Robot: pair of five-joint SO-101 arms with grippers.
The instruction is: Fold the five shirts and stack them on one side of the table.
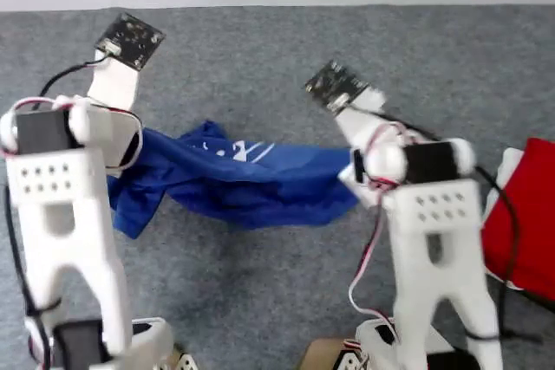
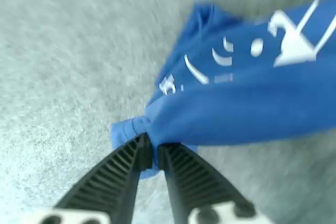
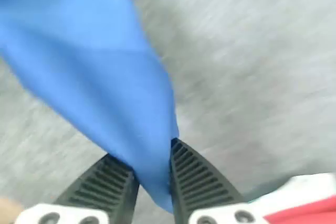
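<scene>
A blue shirt point(image 1: 234, 175) with white print hangs stretched between the two arms above the grey table point(image 1: 260, 49). My left gripper point(image 2: 150, 148) is shut on a bunched corner of the blue shirt point(image 2: 241, 93). At the other end my right gripper point(image 3: 153, 169) is shut on a fold of the blue shirt point(image 3: 94, 66). In the high view the left arm point(image 1: 69, 188) stands at the cloth's left end and the right arm point(image 1: 416, 197) at its right end. The shirt sags in the middle and a loose part hangs down at the left.
A red shirt point(image 1: 525, 214) with a white edge lies at the right side of the table, close behind the right arm; a strip of the red shirt point(image 3: 304, 211) also shows in the right wrist view. Grey surface spreads around and behind the blue shirt.
</scene>
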